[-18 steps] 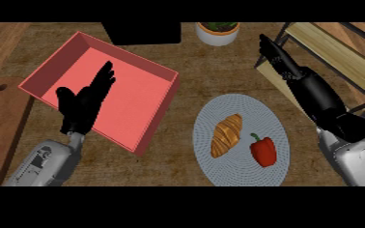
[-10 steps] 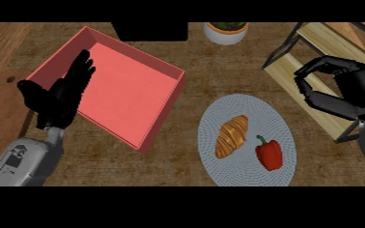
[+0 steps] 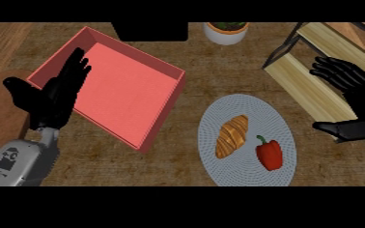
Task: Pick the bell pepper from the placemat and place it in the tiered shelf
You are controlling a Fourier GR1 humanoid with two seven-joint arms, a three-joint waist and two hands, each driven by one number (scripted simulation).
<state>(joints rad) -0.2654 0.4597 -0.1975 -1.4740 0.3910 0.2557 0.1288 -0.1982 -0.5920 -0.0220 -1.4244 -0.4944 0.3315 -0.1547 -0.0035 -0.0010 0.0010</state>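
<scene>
Placemat [image 3: 214,125], round and pale grey, lies on the speckled brown surface [image 3: 235,72] toward the lower right of the head view. On the placemat sit two things side by side without touching: a golden croissant [image 3: 232,136] near its middle, and to the right of it a red bell pepper [image 3: 269,154] with a short green stem pointing up and to the left. Nothing is touching the bell pepper. To the upper right stands the tiered shelf [image 3: 310,79], made of light wooden boards in a dark frame, running diagonally off the top right corner. The right hand [image 3: 341,75] is at the right edge, over the shelf's boards, its dark fingers spread and slightly bent, with the thumb showing lower down near the placemat's right side; it holds nothing. On the left is a large coral-red tray [image 3: 153,130] with raised walls, set at an angle. The left hand [image 3: 51,96] rests at the tray's left edge with its fingers straight and pointing upward, open and holding nothing, its grey forearm coming in from the lower left corner. At the top, a white pot [image 3: 226,35] with greenery stands beside a dark block [image 3: 149,30].
</scene>
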